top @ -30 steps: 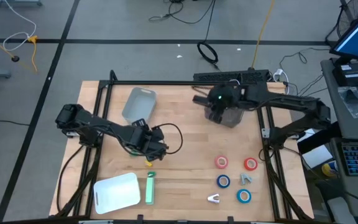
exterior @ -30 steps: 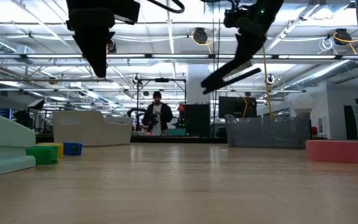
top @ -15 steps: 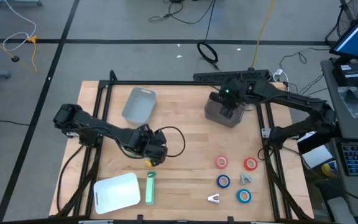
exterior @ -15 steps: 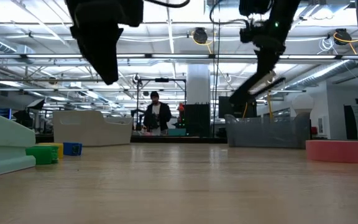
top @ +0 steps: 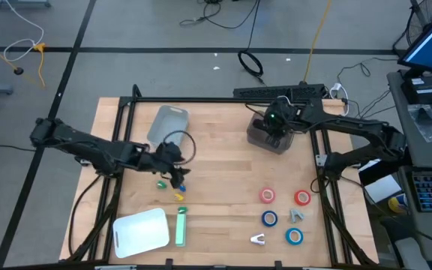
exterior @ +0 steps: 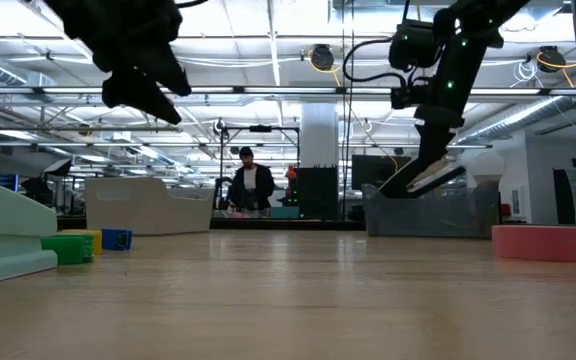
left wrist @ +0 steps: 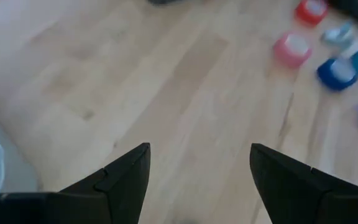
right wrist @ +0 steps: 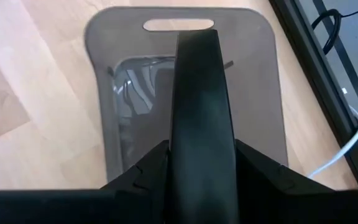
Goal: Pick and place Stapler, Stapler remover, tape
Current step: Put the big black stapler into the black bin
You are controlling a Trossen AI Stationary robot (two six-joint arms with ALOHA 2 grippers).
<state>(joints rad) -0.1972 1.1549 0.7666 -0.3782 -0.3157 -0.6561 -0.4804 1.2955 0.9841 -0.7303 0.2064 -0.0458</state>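
My right gripper [top: 276, 124] hangs over the dark grey bin [top: 263, 140] near the table's far right and is shut on a black stapler [right wrist: 201, 93]. In the low view the stapler [exterior: 423, 180] slants down toward the grey bin [exterior: 468, 212]. My left gripper [left wrist: 197, 180] is open and touches nothing; it hovers over bare wood left of the middle [top: 175, 166]. Two red tape rolls [top: 267, 196] [top: 301, 198] and two blue ones [top: 269, 218] [top: 294, 236] lie flat at the near right. Two small staple removers [top: 297, 215] [top: 258, 239] lie among them. My right gripper pinches the black stapler between its two fingers [right wrist: 138, 177], one on each long side. The stapler's body [right wrist: 197, 134] runs forward along the fingers. It is lifted clear and tilted, its lower end [exterior: 388, 192] level with the bin's rim.
A light grey bin [top: 167, 125] sits far left of the middle. A white bin [top: 141, 231] and a green stapler [top: 181, 227] lie at the near left. Small green [top: 161, 182] and yellow [top: 178, 196] blocks lie under my left gripper. Bare wood fills the table's middle.
My right gripper has moved a little to the right over the grey bin and come down, and the stapler has tipped steeper and sunk to the bin's rim. My left gripper has turned nearly in place.
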